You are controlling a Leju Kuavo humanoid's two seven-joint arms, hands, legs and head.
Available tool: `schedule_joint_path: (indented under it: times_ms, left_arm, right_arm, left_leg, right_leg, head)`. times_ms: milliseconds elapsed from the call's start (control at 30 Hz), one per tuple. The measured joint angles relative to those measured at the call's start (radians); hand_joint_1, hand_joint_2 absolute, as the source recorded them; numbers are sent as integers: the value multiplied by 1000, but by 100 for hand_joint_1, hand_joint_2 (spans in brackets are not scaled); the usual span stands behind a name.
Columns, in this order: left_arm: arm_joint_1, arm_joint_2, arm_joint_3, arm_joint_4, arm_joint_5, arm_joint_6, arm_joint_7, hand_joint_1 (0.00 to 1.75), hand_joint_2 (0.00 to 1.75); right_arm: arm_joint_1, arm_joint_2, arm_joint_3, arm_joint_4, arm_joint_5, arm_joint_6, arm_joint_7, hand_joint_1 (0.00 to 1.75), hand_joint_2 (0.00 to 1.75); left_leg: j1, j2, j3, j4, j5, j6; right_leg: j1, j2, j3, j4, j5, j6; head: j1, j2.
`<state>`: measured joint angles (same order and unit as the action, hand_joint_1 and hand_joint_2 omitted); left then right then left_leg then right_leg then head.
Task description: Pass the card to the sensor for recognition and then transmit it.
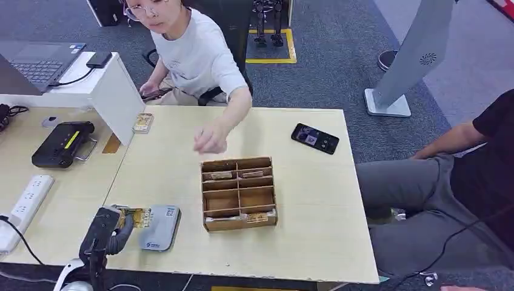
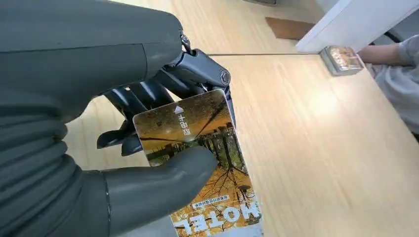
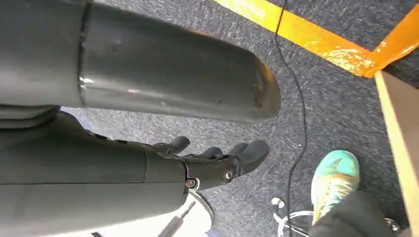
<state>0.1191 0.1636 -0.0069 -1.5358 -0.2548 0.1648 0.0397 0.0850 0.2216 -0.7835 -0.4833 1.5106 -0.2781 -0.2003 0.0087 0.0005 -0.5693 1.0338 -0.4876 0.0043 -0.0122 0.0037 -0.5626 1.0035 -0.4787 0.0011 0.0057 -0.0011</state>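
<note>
My left hand [image 1: 109,231] holds a hotel card [image 1: 138,217] with an autumn-tree print over the near left of the table. In the left wrist view the thumb and fingers of the left hand [image 2: 148,148] pinch the card [image 2: 207,163] by one end. The card's far end lies at the edge of the grey card sensor [image 1: 161,227]. A wooden card box [image 1: 238,193] with several compartments stands in the middle of the table, some holding cards. My right hand [image 3: 207,158] hangs beside the table over the carpet, fingers loosely apart and holding nothing.
A person in a white shirt sits across the table, one hand [image 1: 210,139] above the box's far side. Another person sits at the right. A phone [image 1: 314,138], a second card [image 1: 143,123], a black device [image 1: 63,143], a power strip [image 1: 25,205] and a laptop [image 1: 36,65] lie around.
</note>
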Motion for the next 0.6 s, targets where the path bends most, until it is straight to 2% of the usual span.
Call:
schedule_joint_path:
  times_ms: [600]
  left_arm:
    - [5,-44,20,95,-180,42,3,175,175]
  right_arm:
    - [-21,-22,14,85,-14,-29,7,0,0]
  left_leg:
    - [0,0,0,0,0,0]
  right_leg:
    - [0,0,0,0,0,0]
  head:
    - [0,0]
